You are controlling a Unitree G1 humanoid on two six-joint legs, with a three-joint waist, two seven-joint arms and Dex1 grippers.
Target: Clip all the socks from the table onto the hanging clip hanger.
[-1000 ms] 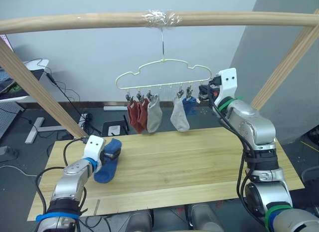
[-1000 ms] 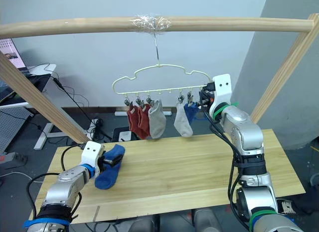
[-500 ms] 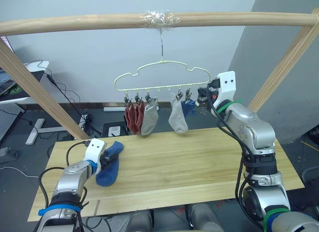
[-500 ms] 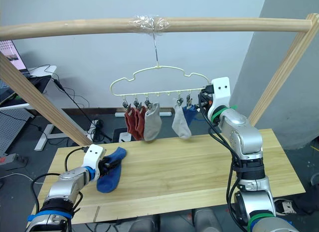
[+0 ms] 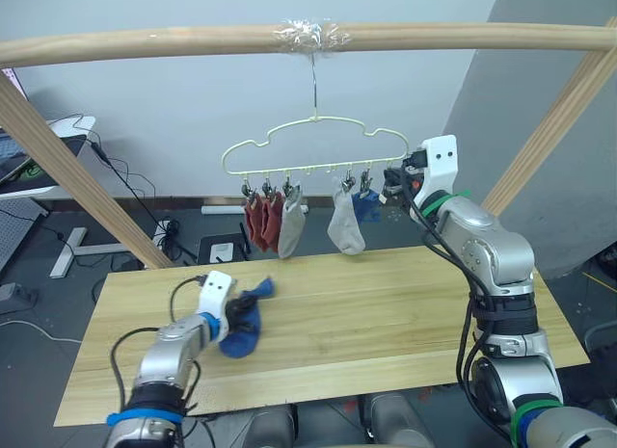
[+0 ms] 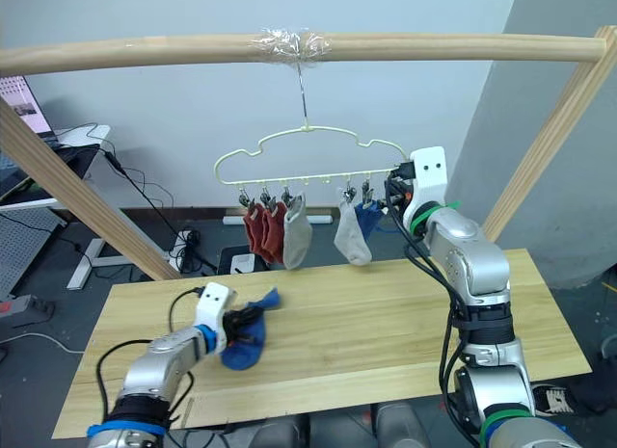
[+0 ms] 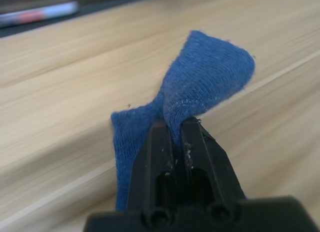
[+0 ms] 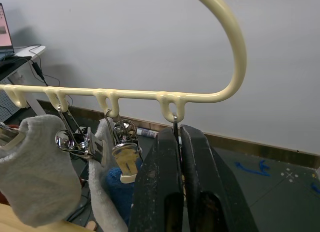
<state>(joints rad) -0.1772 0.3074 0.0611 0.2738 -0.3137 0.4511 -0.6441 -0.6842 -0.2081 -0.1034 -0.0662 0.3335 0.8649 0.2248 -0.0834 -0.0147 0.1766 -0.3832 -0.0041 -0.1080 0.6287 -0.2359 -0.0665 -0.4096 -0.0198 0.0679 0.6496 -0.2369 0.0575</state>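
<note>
On the pale wooden table (image 5: 386, 303), left of centre, my left gripper (image 5: 234, 318) is shut on a bunched fold of a blue sock (image 5: 247, 325). The left wrist view shows that blue sock (image 7: 210, 77) pinched between the black fingers (image 7: 197, 147), its rest lying on the planks. The pale-yellow clip hanger (image 5: 318, 166) hangs from the pole by its hook. Clipped on it are two rust-red socks (image 5: 256, 222), two grey socks (image 5: 345, 228) and a blue one (image 5: 364, 205). My right gripper (image 8: 177, 129) is shut on the clip under the clip hanger's (image 8: 220, 95) right end.
A thick wooden pole frame (image 5: 193, 39) spans above the table, with slanted legs at both sides. Beyond the far edge lie floor cables and a desk at far left. Bare planks stretch from the middle of the table to its right.
My left gripper has closed on the blue sock and slid it to the right across the table, bunching it. The right gripper stays at the hanger's end.
</note>
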